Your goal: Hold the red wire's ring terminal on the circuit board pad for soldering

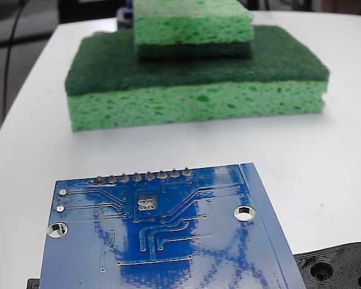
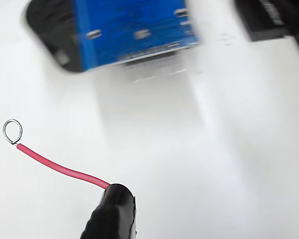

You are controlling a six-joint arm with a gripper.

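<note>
White table (image 1: 325,156): bearing all items below.
Green sponges (image 1: 192,90), stacked two high: far side of table in fixed view, well apart from the work.
Circuit board (image 1: 168,235): glossy blue, lying flat near the camera in fixed view, row of grey solder points (image 1: 143,177) along its far edge, all bare. Seen blurred at top of wrist view, over a dark base.
Black plastic part (image 1: 340,268) with holes: just beside the board's right corner in fixed view.
Gripper (image 2: 112,214): only a dark tip visible at bottom of wrist view; jaw state impossible to tell; absent from fixed view. Judged hovering above the table, short of the board.
Red wire (image 2: 60,168): emerging from the dark tip, curving up-left over bare table.
Ring terminal (image 2: 12,132): at wire's end, well apart from the board.
Progress: wire carried; approach, alignment and placing on a pad all left to do.
</note>
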